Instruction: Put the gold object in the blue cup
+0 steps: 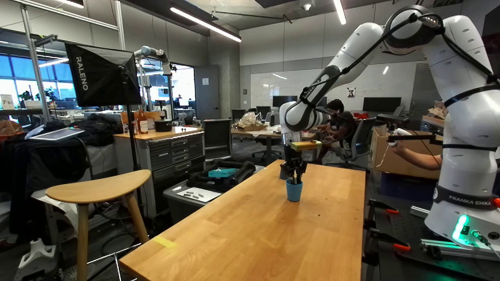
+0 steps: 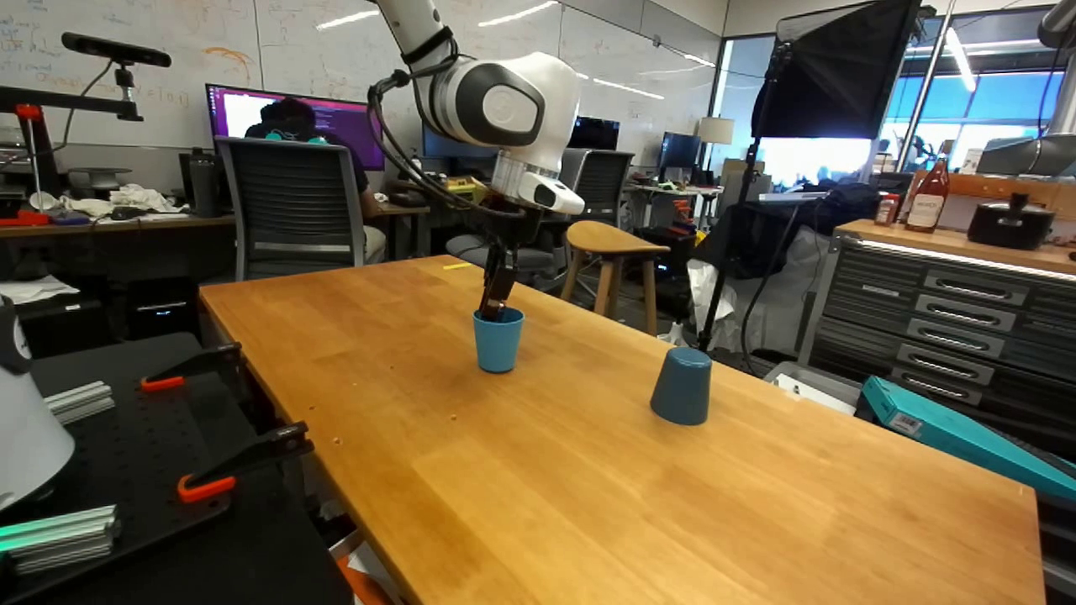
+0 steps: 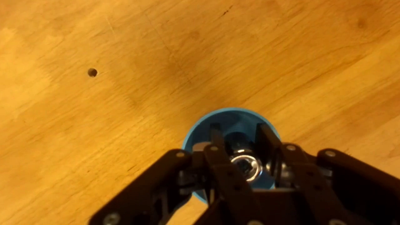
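Observation:
The bright blue cup [image 1: 294,193] stands upright on the wooden table; it also shows in an exterior view [image 2: 498,346] and in the wrist view [image 3: 240,120]. My gripper [image 1: 295,180] points down, its fingertips inside the cup's mouth, as an exterior view [image 2: 496,313] also shows. In the wrist view the fingers [image 3: 240,132] stand part-way apart. A shiny round metal object [image 3: 250,165] with a dark body sits between them within the cup's mouth. It looks like the gold object, but its colour is unclear. Whether the fingers press on it cannot be told.
A darker blue cup [image 2: 683,388] stands upside down on the table near one long edge, also partly visible behind the gripper [image 1: 282,174]. Yellow tape [image 1: 165,241] marks the table top [image 1: 273,234]. Clamps [image 2: 244,462] sit beside the robot's base. A stool [image 1: 99,185] stands by the table.

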Controlling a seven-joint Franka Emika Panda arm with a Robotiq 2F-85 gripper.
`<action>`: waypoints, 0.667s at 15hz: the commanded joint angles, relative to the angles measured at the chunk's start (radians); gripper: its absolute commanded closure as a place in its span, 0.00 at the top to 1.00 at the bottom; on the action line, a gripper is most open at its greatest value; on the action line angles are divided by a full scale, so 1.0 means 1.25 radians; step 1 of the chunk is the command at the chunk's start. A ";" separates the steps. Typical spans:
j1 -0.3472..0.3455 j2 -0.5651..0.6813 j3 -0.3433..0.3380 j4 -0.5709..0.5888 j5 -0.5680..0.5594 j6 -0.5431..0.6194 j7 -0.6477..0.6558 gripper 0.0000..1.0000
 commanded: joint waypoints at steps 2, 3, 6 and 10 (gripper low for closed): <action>0.007 0.030 -0.015 0.034 -0.005 0.006 0.022 0.26; 0.007 0.032 -0.017 0.037 -0.006 0.006 0.021 0.27; 0.000 0.022 -0.019 0.039 0.001 -0.010 0.009 0.12; -0.007 -0.022 -0.022 0.028 0.002 -0.033 -0.004 0.00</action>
